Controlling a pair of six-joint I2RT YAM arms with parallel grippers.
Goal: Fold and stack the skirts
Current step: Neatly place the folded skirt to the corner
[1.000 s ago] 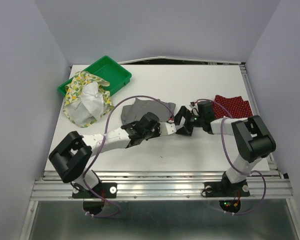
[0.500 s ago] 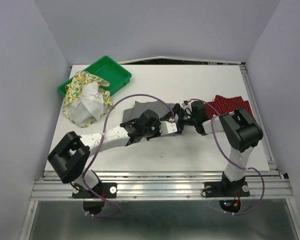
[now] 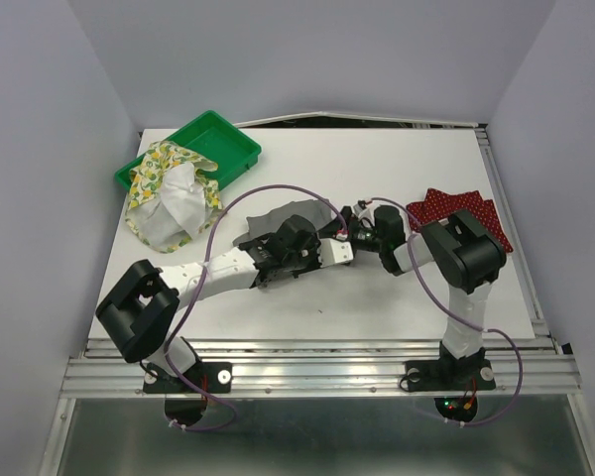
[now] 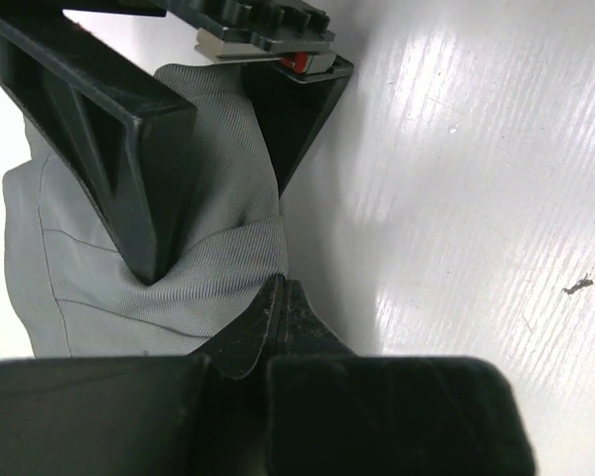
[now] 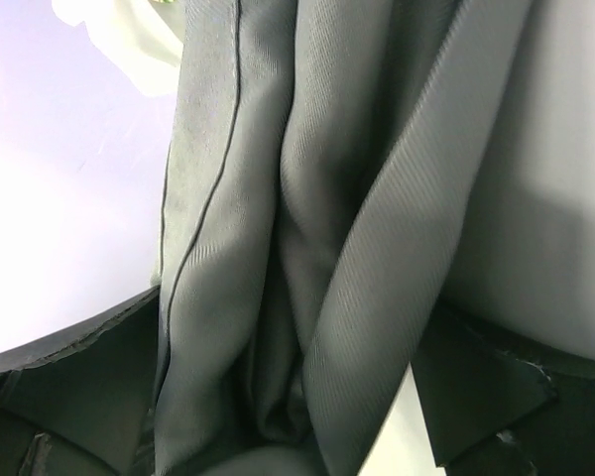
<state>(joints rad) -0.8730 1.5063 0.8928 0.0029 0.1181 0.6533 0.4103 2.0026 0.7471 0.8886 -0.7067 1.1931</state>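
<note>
The grey skirt point(image 3: 283, 218) lies bunched at mid-table. My left gripper point(image 3: 345, 248) is shut, its tips point(image 4: 283, 293) pinching the skirt's near corner point(image 4: 89, 248). My right gripper point(image 3: 349, 226) reaches in from the right and stands open. Its fingers point(image 4: 129, 129) straddle a raised fold of the grey cloth point(image 5: 278, 198), which fills the gap in the right gripper point(image 5: 288, 327). The dark red dotted skirt point(image 3: 461, 210) lies folded at the right. The lemon-print skirt point(image 3: 169, 193) lies crumpled at the back left, half in the tray.
A green plastic tray point(image 3: 218, 139) sits at the back left corner. Purple cables point(image 3: 278, 193) loop over the arms near the grey cloth. The table's point(image 3: 307, 307) right rail point(image 3: 521, 268) runs close to the red skirt.
My right gripper has moved a little further left at the grey skirt's right edge. The left gripper stays shut, barely shifted.
</note>
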